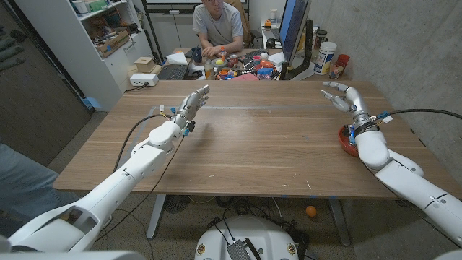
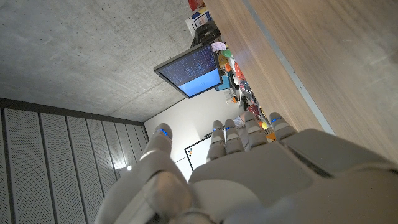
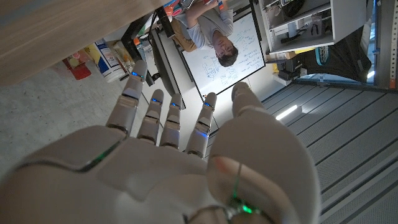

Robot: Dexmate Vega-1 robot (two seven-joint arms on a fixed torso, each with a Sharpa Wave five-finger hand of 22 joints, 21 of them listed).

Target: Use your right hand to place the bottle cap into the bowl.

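Right hand [image 1: 338, 95] raised past the red bowl [image 1: 347, 140] at the table's right edge, fingers spread, holding nothing; bottle cap can't be found on the table; judged light, rigid, slick, best pinched across its rim; left hand [image 1: 189, 105] open, idle.

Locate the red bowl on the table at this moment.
In the head view the red bowl sits near the table's right edge, on the robot's right, mostly hidden behind the right arm's wrist, with the open right hand raised beyond it.
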